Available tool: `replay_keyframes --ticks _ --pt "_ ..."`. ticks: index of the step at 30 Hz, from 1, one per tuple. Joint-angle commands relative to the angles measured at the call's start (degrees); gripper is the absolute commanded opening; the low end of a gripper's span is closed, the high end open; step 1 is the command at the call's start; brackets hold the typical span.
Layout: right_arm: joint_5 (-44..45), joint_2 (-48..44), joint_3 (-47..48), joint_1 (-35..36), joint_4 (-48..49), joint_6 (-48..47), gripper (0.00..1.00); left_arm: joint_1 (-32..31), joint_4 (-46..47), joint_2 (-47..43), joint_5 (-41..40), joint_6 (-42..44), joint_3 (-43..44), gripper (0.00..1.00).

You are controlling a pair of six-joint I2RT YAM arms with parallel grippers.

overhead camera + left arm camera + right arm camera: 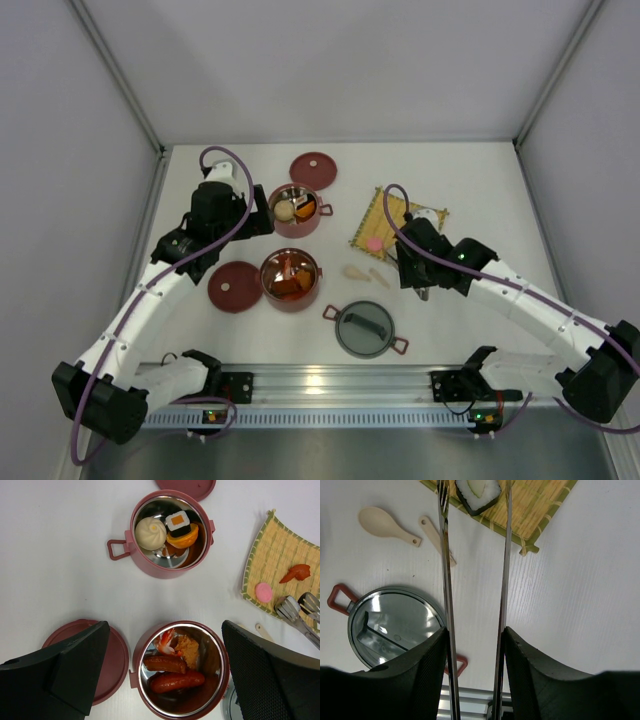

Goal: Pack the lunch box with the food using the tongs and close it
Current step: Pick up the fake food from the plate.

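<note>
Overhead, the far bowl [295, 208] and near bowl [291, 278] stand open and partly filled on the table [480, 190]. A red lid [234, 287] lies beside the near bowl, and the grey lid [365, 330] sits toward the front. The left tool [258, 222] hovers by the far bowl, while the right tool [418, 272] hangs at the mat [385, 212].

From the left wrist, the left tool gapes wide and holds nothing, above the near bowl. A pink piece [263, 591] and a red-orange piece [296, 573] lie on the mat, with the tips of the tongs [289, 609] just beside them.

From the right wrist, the right tool is clamped on the tongs. Their arms straddle a sushi [477, 492] on the mat, and the tips look apart rather than pinched on it.

Picking up food is the step in hand. The next move likely calls for a firmer squeeze so the tips close on the sushi, then a level lift and a carry to a bowl with room. Other pieces, stacking and the lids are yet to do.
</note>
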Motion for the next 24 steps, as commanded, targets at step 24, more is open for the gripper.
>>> replay_keyframes --ticks 24 --pt "1.47 -2.57 3.58 -0.71 0.75 0.72 0.27 -0.09 1.25 -0.1 -0.63 0.15 -0.43 0.99"
